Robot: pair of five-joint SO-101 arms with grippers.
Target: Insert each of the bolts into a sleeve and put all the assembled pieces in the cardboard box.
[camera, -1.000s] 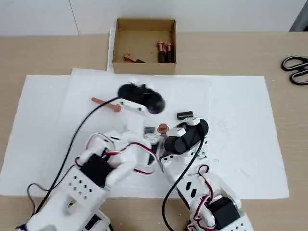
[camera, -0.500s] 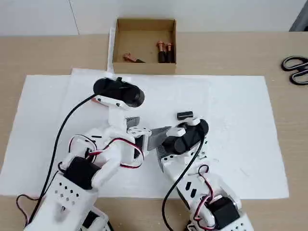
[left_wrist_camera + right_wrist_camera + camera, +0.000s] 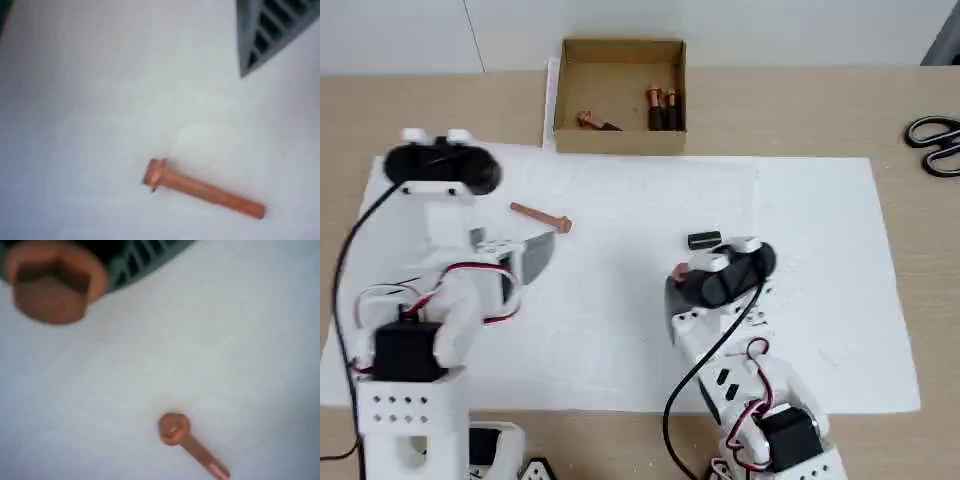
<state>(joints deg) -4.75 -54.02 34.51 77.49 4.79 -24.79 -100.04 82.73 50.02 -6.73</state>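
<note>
A loose copper bolt (image 3: 542,217) (image 3: 200,189) (image 3: 192,445) lies on the white paper, left of centre. My left gripper (image 3: 515,248) hangs open just on the near side of it, empty; one grey finger (image 3: 270,35) shows in the left wrist view. Right of centre, my right gripper (image 3: 678,277) is shut on another copper bolt (image 3: 680,271), whose head (image 3: 52,287) is close up in the right wrist view against a ribbed finger (image 3: 145,260). A black sleeve (image 3: 704,240) lies just beyond the right gripper. The cardboard box (image 3: 620,143) at the back holds several assembled pieces (image 3: 662,108).
The white paper sheet (image 3: 820,260) covers most of the table. Scissors (image 3: 935,145) lie at the far right edge on the bare wood. A black cable (image 3: 350,250) runs along the left arm.
My left arm has swung away from the right gripper to the far left, and its gripper now hangs near the loose bolt. The right gripper keeps the bolt and has shifted slightly right.
</note>
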